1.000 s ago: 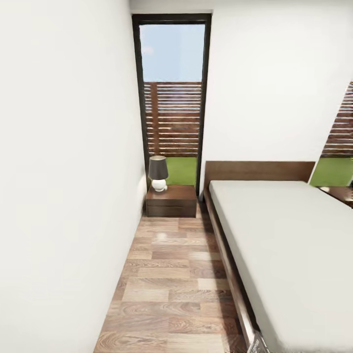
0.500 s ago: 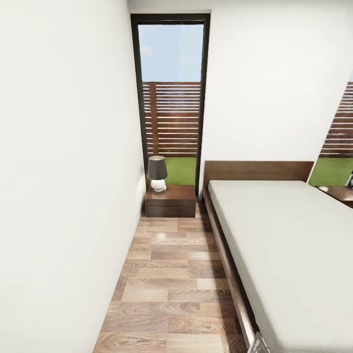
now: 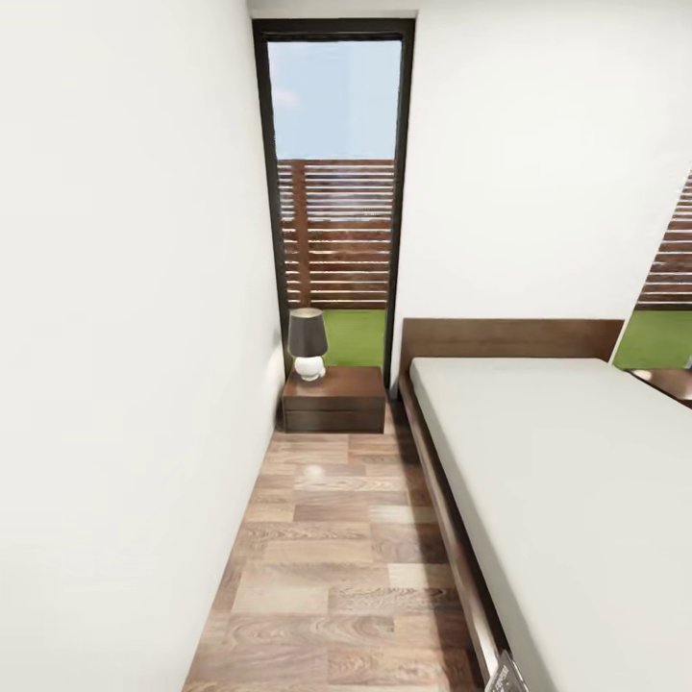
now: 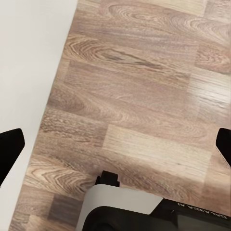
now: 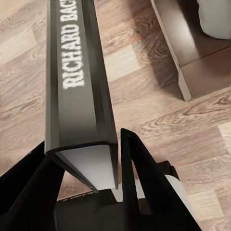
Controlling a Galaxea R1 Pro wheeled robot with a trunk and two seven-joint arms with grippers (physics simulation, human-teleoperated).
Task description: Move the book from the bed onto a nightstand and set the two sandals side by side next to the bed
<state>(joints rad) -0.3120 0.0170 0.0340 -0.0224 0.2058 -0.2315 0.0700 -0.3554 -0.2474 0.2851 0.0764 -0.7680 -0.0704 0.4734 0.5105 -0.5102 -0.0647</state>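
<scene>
My right gripper (image 5: 84, 144) is shut on the book (image 5: 77, 82), a thick dark hardcover with white lettering on its spine, held above the wood floor. A corner of the book (image 3: 505, 675) pokes into the head view's bottom edge beside the bed (image 3: 567, 481). The bed's dark frame (image 5: 185, 53) runs close beside the book in the right wrist view. A nightstand (image 3: 334, 399) stands at the far end of the aisle, left of the headboard. My left gripper (image 4: 118, 144) hangs open over bare floor, nothing between its fingers. The sandals are out of view.
A narrow aisle of wood floor (image 3: 336, 557) runs between the white wall (image 3: 125, 384) and the bed. A dark-shaded lamp (image 3: 308, 344) takes the nightstand's left half. A tall window (image 3: 334, 192) stands behind it. Another nightstand (image 3: 670, 383) peeks in at the right edge.
The head view has shifted slightly, so the camera has moved a little along the aisle. The book stays in my right gripper.
</scene>
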